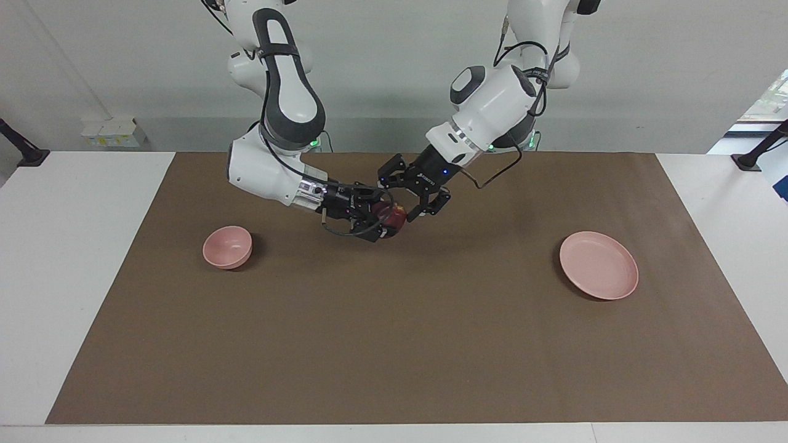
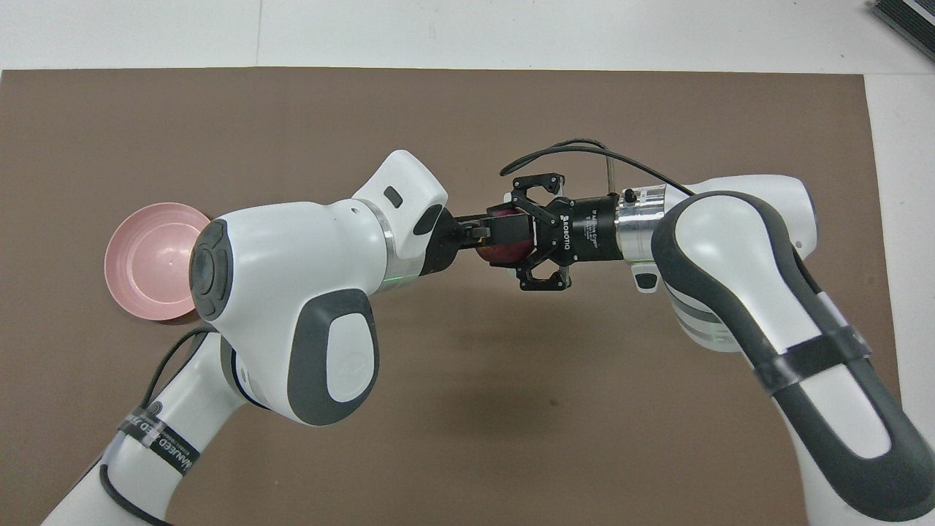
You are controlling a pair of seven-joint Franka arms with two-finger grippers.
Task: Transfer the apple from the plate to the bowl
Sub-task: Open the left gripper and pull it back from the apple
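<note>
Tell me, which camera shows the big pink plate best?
The facing view: there the plate lies whole and uncovered on the brown mat, with nothing on it, toward the left arm's end of the table. In the overhead view the left arm covers part of the plate.

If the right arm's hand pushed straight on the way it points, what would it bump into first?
Apart from the apple it grips, the right hand would most likely meet the left hand, which faces it tip to tip in the air.
</note>
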